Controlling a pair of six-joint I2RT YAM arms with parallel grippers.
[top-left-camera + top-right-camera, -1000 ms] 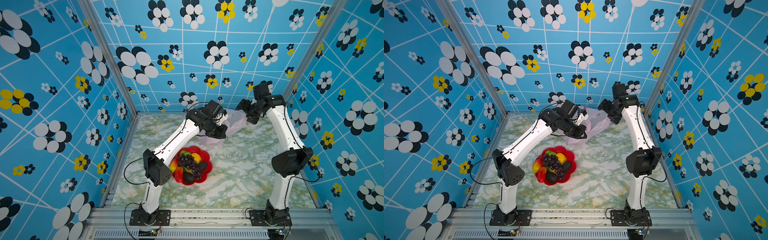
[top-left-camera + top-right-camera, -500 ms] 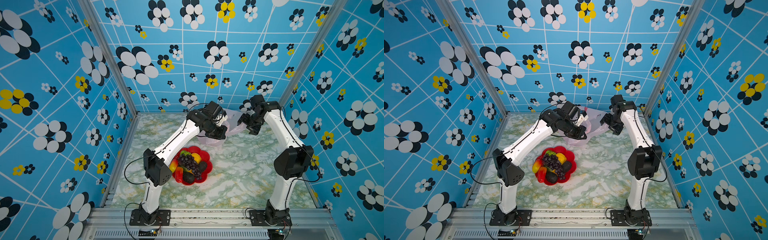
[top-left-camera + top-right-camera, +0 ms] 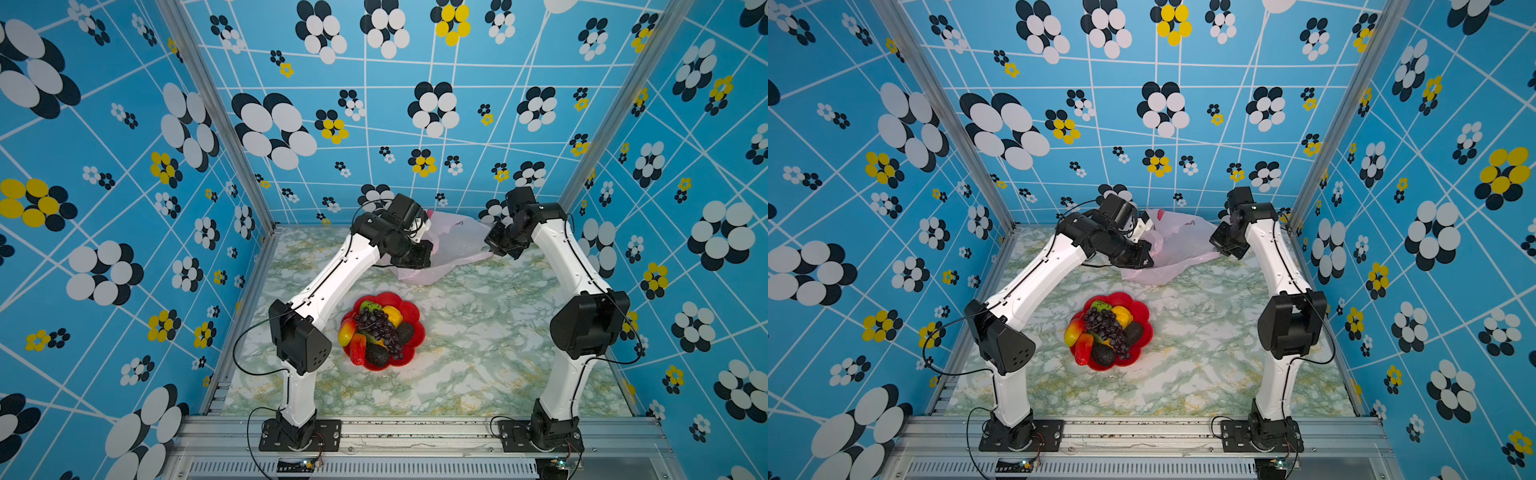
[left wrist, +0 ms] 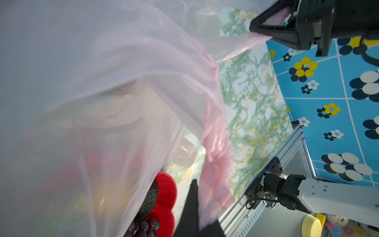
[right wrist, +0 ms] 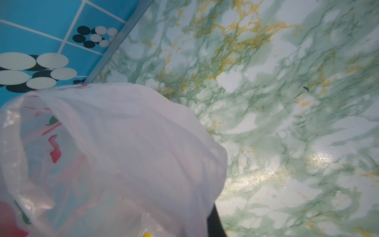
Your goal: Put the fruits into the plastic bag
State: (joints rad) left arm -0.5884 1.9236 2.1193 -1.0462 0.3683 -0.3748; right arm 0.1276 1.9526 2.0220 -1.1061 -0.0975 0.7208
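i see the thin translucent pale pink plastic bag (image 3: 457, 245) at the far end, strung between both arms: left gripper (image 3: 424, 259) clamped on one edge, right gripper (image 4: 253, 30) pinching the other. small toy fruits (image 3: 378, 328) heaped in red flower-shaped dish (image 3: 412, 311), apart from it.

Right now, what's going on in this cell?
Both arms are at the back of the table, working on the plastic bag. The left gripper is shut on one side of it and the right gripper is shut on the opposite edge, so the bag is spread between them. The fruits sit piled in the red dish nearer the front; none shows in the bag.
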